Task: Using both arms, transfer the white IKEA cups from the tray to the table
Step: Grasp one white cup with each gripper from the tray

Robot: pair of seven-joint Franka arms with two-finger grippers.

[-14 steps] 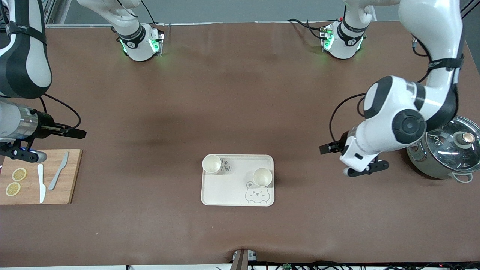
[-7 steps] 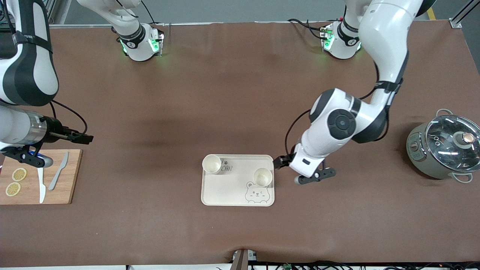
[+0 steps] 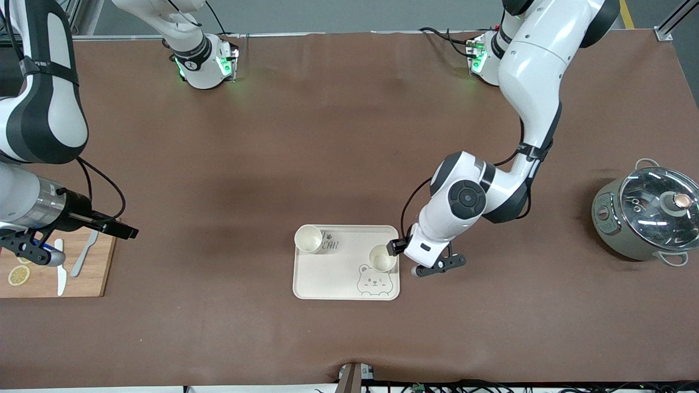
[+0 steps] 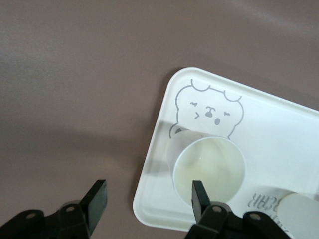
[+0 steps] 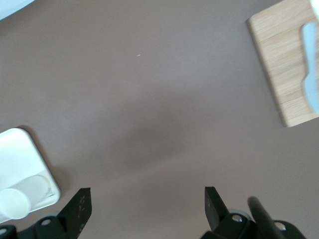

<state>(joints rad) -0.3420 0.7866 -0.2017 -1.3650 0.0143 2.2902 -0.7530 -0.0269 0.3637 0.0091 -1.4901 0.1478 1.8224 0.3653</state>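
Note:
Two white IKEA cups stand upright on the cream bear tray (image 3: 338,273): one (image 3: 308,238) at the tray's corner toward the right arm's end, one (image 3: 382,257) above the bear drawing by the edge toward the left arm's end. My left gripper (image 3: 395,248) is open beside that second cup. In the left wrist view the gripper (image 4: 149,195) has one finger (image 4: 200,193) over the cup's (image 4: 208,167) rim and the other over bare table beside the tray (image 4: 279,124). My right gripper (image 3: 124,230) is open and empty over the table by the cutting board; its wrist view (image 5: 147,196) shows brown table between the fingers.
A wooden cutting board (image 3: 87,278) with lemon slices (image 3: 18,275), a white knife (image 3: 60,273) and a grey knife (image 3: 82,259) lies at the right arm's end. A steel pot with a glass lid (image 3: 652,215) stands at the left arm's end.
My left arm has swung from beside the pot across to the tray, bringing its gripper to the cup by the bear. My right gripper has shifted slightly toward the tray.

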